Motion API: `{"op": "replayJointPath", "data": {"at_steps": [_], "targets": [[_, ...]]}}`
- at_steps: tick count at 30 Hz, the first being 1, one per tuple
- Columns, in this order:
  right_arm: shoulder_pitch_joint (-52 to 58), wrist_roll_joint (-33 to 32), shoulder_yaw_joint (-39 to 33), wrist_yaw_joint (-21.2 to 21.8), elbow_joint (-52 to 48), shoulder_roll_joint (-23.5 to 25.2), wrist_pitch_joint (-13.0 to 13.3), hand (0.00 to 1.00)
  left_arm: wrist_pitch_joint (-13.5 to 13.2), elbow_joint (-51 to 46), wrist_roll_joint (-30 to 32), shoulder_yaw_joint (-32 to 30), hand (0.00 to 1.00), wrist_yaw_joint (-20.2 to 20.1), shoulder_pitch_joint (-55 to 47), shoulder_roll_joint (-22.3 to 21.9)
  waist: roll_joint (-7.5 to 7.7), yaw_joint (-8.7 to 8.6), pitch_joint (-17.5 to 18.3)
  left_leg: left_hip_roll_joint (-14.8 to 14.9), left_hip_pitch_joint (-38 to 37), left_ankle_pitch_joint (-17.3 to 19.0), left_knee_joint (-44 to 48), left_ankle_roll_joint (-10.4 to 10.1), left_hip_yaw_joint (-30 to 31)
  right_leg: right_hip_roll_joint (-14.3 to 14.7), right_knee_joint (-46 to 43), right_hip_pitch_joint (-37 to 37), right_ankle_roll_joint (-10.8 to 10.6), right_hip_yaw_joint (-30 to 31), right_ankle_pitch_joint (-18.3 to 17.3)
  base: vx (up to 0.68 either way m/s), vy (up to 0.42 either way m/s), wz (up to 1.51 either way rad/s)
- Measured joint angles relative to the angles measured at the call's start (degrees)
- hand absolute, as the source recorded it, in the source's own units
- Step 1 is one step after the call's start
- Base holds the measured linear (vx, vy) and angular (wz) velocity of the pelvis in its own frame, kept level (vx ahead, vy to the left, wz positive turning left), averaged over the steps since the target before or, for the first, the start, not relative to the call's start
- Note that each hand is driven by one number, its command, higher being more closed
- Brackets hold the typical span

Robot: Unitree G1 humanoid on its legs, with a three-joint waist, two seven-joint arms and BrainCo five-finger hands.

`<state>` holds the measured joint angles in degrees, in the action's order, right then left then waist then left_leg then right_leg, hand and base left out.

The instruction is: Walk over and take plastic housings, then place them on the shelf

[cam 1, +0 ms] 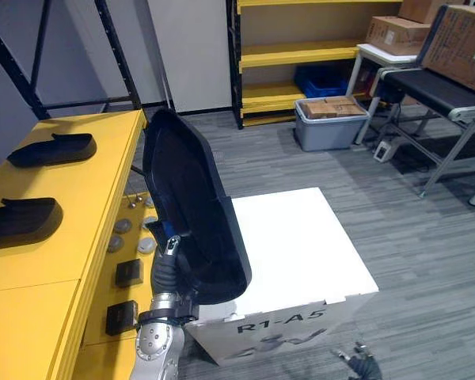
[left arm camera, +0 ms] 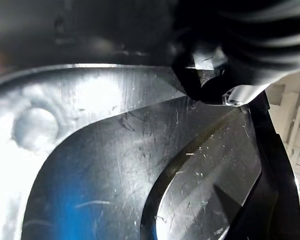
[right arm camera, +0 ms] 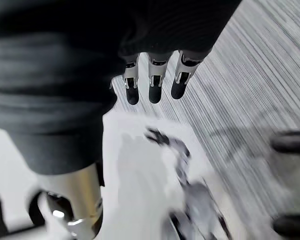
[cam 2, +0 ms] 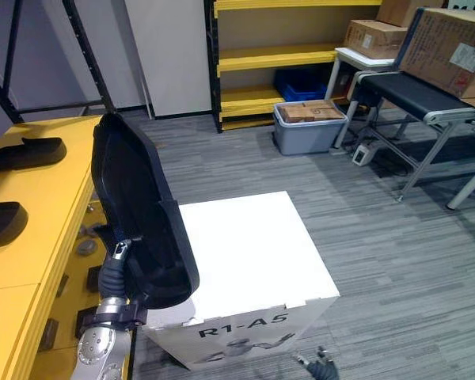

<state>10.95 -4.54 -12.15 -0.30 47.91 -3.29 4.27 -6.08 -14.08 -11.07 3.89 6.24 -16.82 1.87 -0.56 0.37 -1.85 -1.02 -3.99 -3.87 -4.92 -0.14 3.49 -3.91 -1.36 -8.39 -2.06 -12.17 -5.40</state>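
You see the left robot hand (cam 1: 169,255) in the lower centre-left of the frame. It is clenched on the lower rim of a big black plastic housing (cam 1: 186,198), which it holds upright above the left edge of the white box (cam 1: 301,245). On the yellow shelf (cam 1: 87,198) at the left lie an upper housing (cam 1: 51,149) and a lower housing (cam 1: 20,222). The right robot hand (right arm camera: 154,82) hangs released, its fingers relaxed.

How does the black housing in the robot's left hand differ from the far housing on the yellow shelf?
The held housing stands upright; the far housing lies flat. The held housing is gripped by the left hand; the far housing rests untouched on the yellow shelf. Both are black plastic.
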Motion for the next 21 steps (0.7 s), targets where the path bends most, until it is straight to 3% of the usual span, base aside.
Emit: {"op": "replayJointPath", "data": {"at_steps": [7, 12, 15, 16, 17, 18, 20, 21], "targets": [[-0.4, 1.0, 2.2, 0.3, 0.8, 0.2, -0.6, 0.00, 0.1, 0.6, 0.0, 1.1, 1.00, -0.3, -1.4, -0.6, 0.16, 1.33, -1.6, -0.7, 0.0, -0.8, 0.0, 0.0, 3.8, -0.3, -0.3, -1.7, -0.1, -4.1, -0.5, -0.02, -0.030, 0.32], [-1.0, 2.2, 4.5, 0.2, 2.3, -1.3, -0.7, 0.00, 0.3, 0.4, 0.1, 3.5, 1.00, -0.4, -1.4, -1.1, 1.54, 2.70, -4.7, -3.7, 3.0, -1.6, 4.0, -0.3, 12.8, -3.0, -8.2, -1.4, -0.5, -12.6, -5.4, -0.02, -0.035, 0.95], [-4.1, 3.1, 5.9, -0.9, 2.5, -2.9, -0.7, 0.00, 0.5, -2.1, 0.2, 4.3, 1.00, -0.1, -1.0, -1.3, 1.36, 3.92, -6.9, -5.4, 7.2, -3.8, 6.0, -3.5, 18.5, -3.1, -8.3, -1.2, -0.4, -20.7, -5.6, -0.08, -0.030, 1.42], [-5.7, 3.2, 5.6, -1.3, 2.6, -3.5, -0.8, 0.00, 0.5, -3.0, 0.2, 4.2, 1.00, -0.1, -1.0, -1.6, 0.76, 4.18, -7.4, -4.5, 8.8, -2.6, 5.2, -3.8, 14.6, -3.2, -8.2, -1.3, 0.0, -24.1, -5.3, -0.15, 0.009, 1.34], [-6.6, 3.2, 5.4, -2.5, 3.4, -3.7, -1.0, 0.00, 0.4, -3.5, 0.2, 4.0, 1.00, 0.1, -0.8, -1.6, 1.09, 4.39, -7.9, -2.2, 12.0, -0.8, 8.0, -2.5, 4.9, -3.6, -8.3, -1.1, 0.2, -27.2, -5.2, -0.15, 0.025, 1.32], [-6.7, 3.2, 5.4, -2.8, 3.4, -4.0, -1.0, 0.00, 0.3, -3.5, 0.2, 4.0, 1.00, 0.3, -0.6, -1.7, 1.07, 4.43, -7.8, -0.9, 14.0, 0.3, 11.4, -2.2, 0.4, -3.9, -8.6, -0.9, 0.2, -28.5, -5.2, -0.09, 0.070, 1.13], [-6.6, 3.4, 5.5, -3.3, 3.9, -4.9, -1.3, 0.00, 0.3, -3.5, 0.1, 3.9, 1.00, 0.7, -0.4, -1.9, 0.94, 4.71, -7.8, 2.2, 18.6, 4.6, 24.6, 0.9, -7.5, -5.3, -9.9, -0.7, 0.2, -31.6, -5.2, 0.00, 0.133, 0.70], [-6.3, 4.0, 5.6, -3.3, 3.8, -5.2, -1.5, 0.00, 0.3, -3.5, 0.0, 3.9, 1.00, 0.9, -0.1, -1.8, 0.82, 4.70, -7.7, 4.9, 19.1, 6.6, 32.6, 4.1, -11.9, -6.2, -10.8, -1.1, 0.1, -33.2, -5.3, 0.09, 0.227, 0.55]]}}
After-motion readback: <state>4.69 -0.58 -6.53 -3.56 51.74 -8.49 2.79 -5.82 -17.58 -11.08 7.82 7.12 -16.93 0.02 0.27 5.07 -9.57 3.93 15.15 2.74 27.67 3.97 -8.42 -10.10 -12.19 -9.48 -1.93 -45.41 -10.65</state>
